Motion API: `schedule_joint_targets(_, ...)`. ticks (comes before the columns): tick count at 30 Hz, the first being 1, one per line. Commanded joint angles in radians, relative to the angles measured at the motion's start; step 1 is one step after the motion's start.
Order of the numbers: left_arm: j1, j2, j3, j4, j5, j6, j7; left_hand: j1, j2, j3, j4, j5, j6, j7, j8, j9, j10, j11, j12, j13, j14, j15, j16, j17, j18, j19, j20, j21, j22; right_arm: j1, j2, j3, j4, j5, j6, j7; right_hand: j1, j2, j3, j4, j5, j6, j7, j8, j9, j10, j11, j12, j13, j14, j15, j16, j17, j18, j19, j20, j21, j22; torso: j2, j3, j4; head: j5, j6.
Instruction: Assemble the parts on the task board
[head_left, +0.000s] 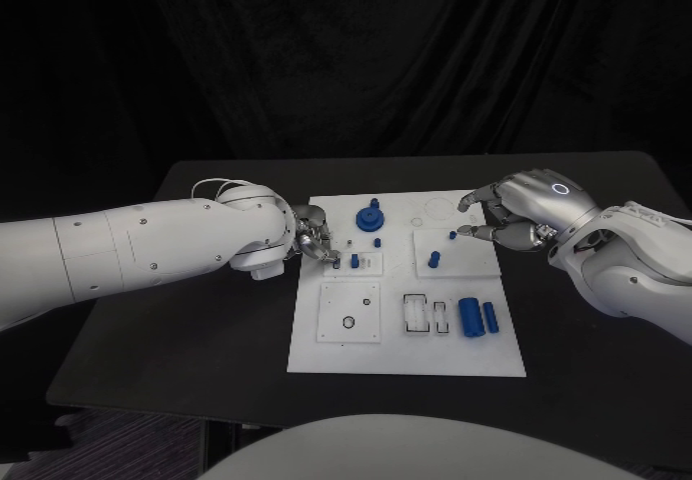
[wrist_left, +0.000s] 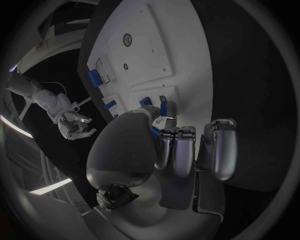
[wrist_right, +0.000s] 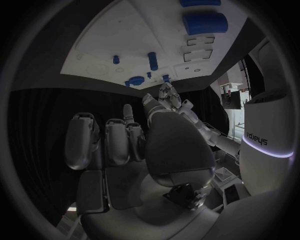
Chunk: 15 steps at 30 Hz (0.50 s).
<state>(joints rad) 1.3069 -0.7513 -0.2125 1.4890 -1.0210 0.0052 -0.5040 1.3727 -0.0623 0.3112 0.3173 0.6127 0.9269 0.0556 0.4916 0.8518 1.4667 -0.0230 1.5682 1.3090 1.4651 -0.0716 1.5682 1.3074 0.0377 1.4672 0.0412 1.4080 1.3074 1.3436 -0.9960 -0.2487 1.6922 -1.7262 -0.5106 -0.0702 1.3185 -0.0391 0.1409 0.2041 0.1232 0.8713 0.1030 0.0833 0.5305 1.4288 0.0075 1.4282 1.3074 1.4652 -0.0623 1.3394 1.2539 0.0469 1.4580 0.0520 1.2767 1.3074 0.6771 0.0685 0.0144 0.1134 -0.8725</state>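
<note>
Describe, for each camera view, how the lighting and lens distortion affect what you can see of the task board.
Head view: even light, the task board bright and square-edged against the black table. Left wrist view: fisheye bends the board's edges into curves, and the left hand is dim and grey. Right wrist view: the same bending, the board well lit, and the right hand in shadow before it.

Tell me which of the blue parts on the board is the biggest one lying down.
The thick blue cylinder near the board's front right, beside a thinner blue rod. The other parts are far smaller.

Left hand (head_left: 315, 240) fingertips' contact with part (head_left: 355, 261) unclear
</note>
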Motion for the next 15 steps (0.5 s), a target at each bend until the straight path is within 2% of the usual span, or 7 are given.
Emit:
schedule_joint_targets(1, 0.001, -0.005, 0.0, 0.008, -0.001, -0.011, -0.01, -0.011, 0.001, 0.162, -0.16, 0.007, 0.005, -0.008, 0.006, 0.002, 0.104, -0.005, 0.003, 0.262, 0.106, -0.006, 0.003, 0.263, 0.001, 0.03, -0.008, -0.003, 0.212, -0.003, 0.001, 0.001, -0.001, 0.003, 0.021, -0.023, 0.0, 0.014, 0.002, 0.005, 0.001, 0.006, 0.001, 0.0, -0.002, -0.011, 0.0, -0.006, 0.065, 0.027, 0.004, -0.005, -0.003, 0.019, -0.008, 0.0, -0.005, 0.175, -0.002, 0.0007, 0.0006, 0.0, 0.0)
schedule_joint_targets(7, 0.001, -0.013, 0.0, 0.021, -0.001, -0.012, -0.007, -0.021, 0.0, 0.167, -0.167, 0.013, 0.006, -0.008, 0.006, 0.006, 0.104, -0.006, 0.003, 0.262, 0.106, -0.007, 0.003, 0.263, 0.001, 0.029, -0.008, -0.006, 0.211, -0.004, 0.003, 0.001, -0.002, 0.016, 0.034, -0.026, 0.003, 0.015, 0.003, 0.005, 0.001, 0.006, 0.001, -0.001, -0.004, -0.012, 0.001, -0.007, 0.064, 0.027, 0.004, -0.006, -0.004, 0.019, -0.009, 0.0, -0.007, 0.174, -0.002, 0.0005, 0.002, 0.0, 0.0)
schedule_joint_targets(15, 0.0, -0.012, 0.0, 0.023, -0.001, -0.019, 0.005, -0.025, 0.001, 0.168, -0.17, 0.015, 0.006, -0.008, 0.006, 0.008, 0.104, -0.006, 0.003, 0.262, 0.106, -0.007, 0.003, 0.263, 0.002, 0.027, -0.008, -0.009, 0.21, -0.004, 0.005, 0.001, -0.003, 0.019, 0.041, -0.03, 0.004, 0.015, 0.003, 0.004, 0.002, 0.007, 0.001, -0.002, -0.005, -0.013, 0.001, -0.009, 0.062, 0.026, 0.004, -0.008, -0.006, 0.02, -0.01, 0.001, -0.011, 0.173, -0.002, -0.001, -0.0015, 0.004, 0.0)
